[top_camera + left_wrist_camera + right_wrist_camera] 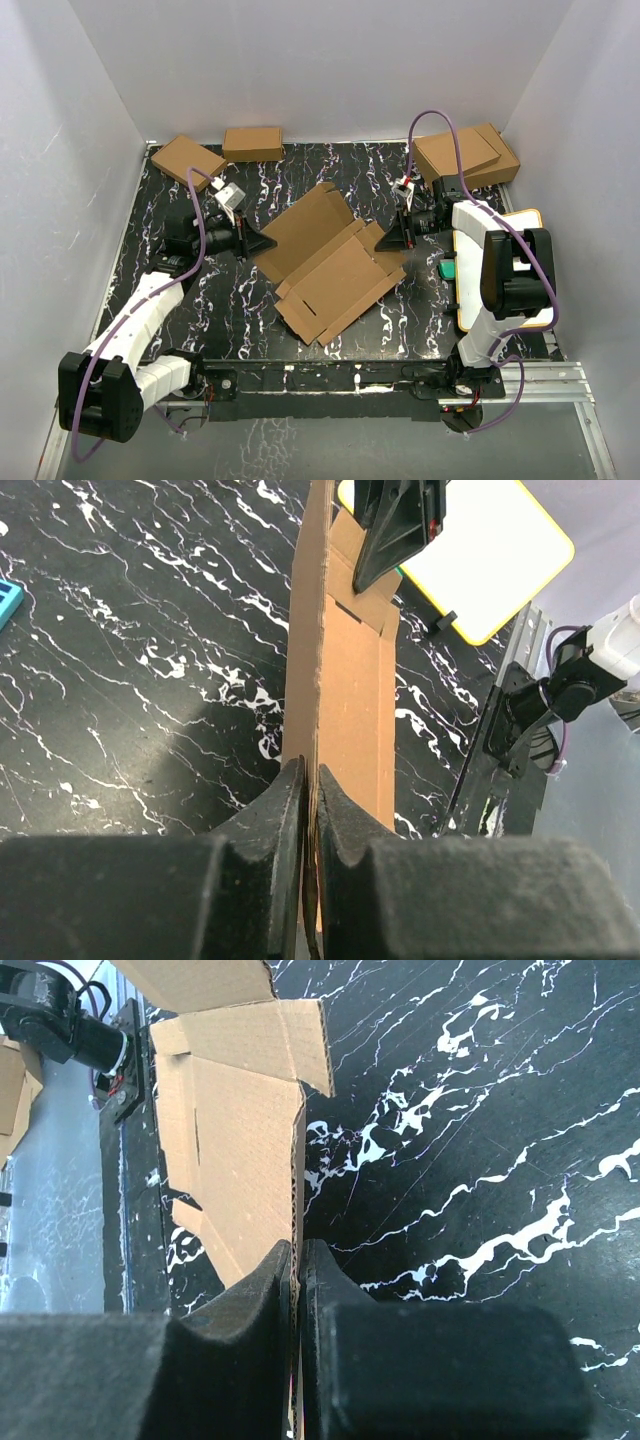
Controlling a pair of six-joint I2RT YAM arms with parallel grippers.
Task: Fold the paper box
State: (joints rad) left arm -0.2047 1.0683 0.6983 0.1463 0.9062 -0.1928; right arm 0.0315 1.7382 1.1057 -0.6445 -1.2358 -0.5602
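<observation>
Black with white veining, the desk point(225, 300) is enclosed by pale grey walls point(330, 60). Left of the paper box point(330, 265), two small brown boxes point(188, 157) are set by the back wall. The paper box is spread unfolded mid-desk, its left edge clamped in the left jaws and its right edge in the right jaws. Right of it, stacked brown boxes point(470, 155) are seen.

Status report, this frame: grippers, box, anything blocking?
Left gripper shut on paper box edge. Right gripper shut on opposite edge. Box unfolded. Spare boxes far back, clear.
</observation>
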